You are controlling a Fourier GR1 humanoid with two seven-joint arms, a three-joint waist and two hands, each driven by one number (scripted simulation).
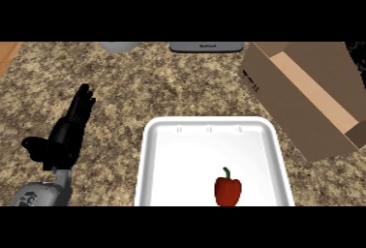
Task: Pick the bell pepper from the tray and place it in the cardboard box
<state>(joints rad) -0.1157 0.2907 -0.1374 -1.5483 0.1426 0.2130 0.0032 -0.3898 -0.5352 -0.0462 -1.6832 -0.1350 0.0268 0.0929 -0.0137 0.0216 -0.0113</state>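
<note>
So far nothing of the task appears done. The red bell pepper (228, 191) lies in the white tray (159, 145), toward the tray's near right corner, its green stem pointing away from the robot, and nothing touches it. The tray sits at the counter's (143, 82) near edge, about midway along it. The cardboard box (300, 92) stands just beside the tray's far right corner, toward the counter's right edge, with its open top showing a lighter inner wall; from this view nothing can be seen inside it.

Only the left hand (68, 131) shows, resting left of the tray and apart from it, fingers straight and together, pointing toward the far edge, thumb out to the side, holding nothing. The right hand does not appear anywhere in the view.

By my judgement the whole sequence is left: reaching to the pepper, closing around it, lifting it clear of the tray's rim, carrying it over to the box and letting it go inside. At the counter's far edge stand a grey appliance (205, 46) and a pale round object (118, 46), both partly cut off.
</note>
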